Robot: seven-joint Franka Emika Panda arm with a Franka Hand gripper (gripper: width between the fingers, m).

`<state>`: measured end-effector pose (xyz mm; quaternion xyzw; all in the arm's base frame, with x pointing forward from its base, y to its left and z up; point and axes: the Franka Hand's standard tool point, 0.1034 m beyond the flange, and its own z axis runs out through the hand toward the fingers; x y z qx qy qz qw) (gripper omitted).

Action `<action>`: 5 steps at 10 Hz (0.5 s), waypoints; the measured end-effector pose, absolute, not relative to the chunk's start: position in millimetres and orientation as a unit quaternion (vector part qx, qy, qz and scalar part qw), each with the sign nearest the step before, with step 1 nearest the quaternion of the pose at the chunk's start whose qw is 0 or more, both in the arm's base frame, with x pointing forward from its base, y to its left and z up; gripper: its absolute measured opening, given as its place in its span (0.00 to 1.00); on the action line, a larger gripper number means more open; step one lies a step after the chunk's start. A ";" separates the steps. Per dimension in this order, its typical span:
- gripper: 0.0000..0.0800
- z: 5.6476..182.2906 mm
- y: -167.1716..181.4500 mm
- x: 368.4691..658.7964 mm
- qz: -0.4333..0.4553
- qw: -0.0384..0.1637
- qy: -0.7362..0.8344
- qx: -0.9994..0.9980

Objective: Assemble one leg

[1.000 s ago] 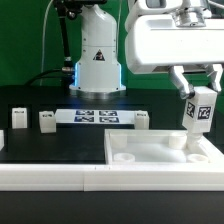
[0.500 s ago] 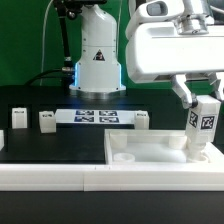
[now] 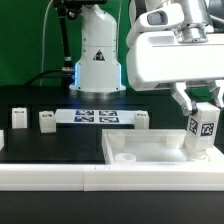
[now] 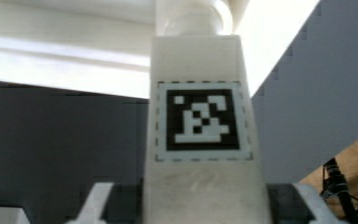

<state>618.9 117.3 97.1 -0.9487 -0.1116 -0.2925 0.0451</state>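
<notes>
My gripper (image 3: 203, 108) is shut on a leg (image 3: 204, 128), a small white block with a black-and-white tag on its face. I hold it upright at the exterior view's right, its lower end at the near right corner of the large white panel (image 3: 150, 152). In the wrist view the leg (image 4: 201, 130) fills the middle, tag facing the camera, with my fingers (image 4: 98, 200) on both sides of it. Whether the leg's end touches the panel cannot be told.
Three more small white legs stand on the black table: one at the far left (image 3: 17, 117), one beside it (image 3: 46, 120), one behind the panel (image 3: 142, 119). The marker board (image 3: 97, 116) lies between them. The robot base (image 3: 97, 60) stands behind.
The gripper with the leg has moved down and a little toward the exterior view's right, bringing the leg's lower end closer to the panel's corner.
</notes>
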 end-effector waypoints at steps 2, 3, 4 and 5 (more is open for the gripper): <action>0.37 89.5 117.3 613.5 -0.304 0.044 -0.110 -0.945; 0.37 85.7 117.7 607.9 -0.304 0.044 -0.111 -0.945; 0.37 85.1 117.2 604.2 -0.310 0.043 -0.111 -0.943; 0.37 84.6 117.0 602.2 -0.307 0.043 -0.111 -0.944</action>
